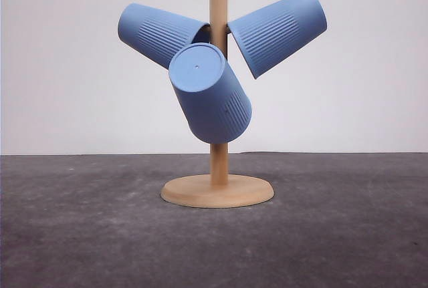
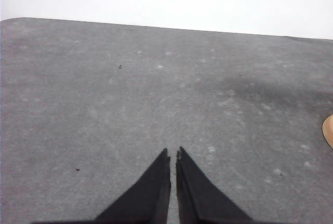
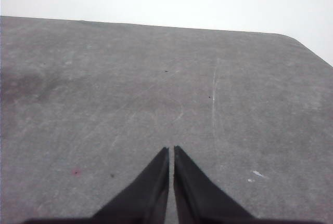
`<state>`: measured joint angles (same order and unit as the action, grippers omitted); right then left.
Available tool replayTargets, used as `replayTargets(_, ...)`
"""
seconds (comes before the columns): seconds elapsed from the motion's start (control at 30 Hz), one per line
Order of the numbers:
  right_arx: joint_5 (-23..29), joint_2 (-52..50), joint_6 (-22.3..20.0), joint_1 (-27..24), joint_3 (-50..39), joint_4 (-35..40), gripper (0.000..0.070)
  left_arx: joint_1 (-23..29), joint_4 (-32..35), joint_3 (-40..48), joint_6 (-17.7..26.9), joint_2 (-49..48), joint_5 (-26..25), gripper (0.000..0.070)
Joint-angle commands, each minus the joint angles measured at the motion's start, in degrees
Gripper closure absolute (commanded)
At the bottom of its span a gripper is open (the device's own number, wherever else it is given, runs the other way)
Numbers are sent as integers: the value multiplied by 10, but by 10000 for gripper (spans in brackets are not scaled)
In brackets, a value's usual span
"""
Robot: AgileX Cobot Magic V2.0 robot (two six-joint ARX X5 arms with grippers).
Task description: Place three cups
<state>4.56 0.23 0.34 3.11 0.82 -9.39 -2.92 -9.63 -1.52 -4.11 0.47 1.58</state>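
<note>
Front view: three light-blue cups hang on a wooden stand [image 1: 218, 188] on the dark table [image 1: 80, 234] — left cup [image 1: 157, 33], right cup [image 1: 279, 31], front cup [image 1: 210, 94] with its base facing the camera.
Left wrist view: left gripper [image 2: 173, 154] pressed together, holding nothing, above the table.
Right wrist view: right gripper [image 3: 171, 150] — tips pressed together, holding nothing.

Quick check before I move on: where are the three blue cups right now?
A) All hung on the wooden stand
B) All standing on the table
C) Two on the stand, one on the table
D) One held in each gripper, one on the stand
A: the front view shows the left cup, the right cup and the front cup all hanging on the wooden stand.
</note>
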Motion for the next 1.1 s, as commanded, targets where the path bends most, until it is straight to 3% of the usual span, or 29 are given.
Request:
replayTargets(0.0, 0, 0, 7, 1, -1, 3, 688, -1, 6, 8, -2, 1, 2, 700)
replayTargets(1.07, 0, 0, 7, 1, -1, 3, 688, -1, 6, 8, -2, 1, 2, 700)
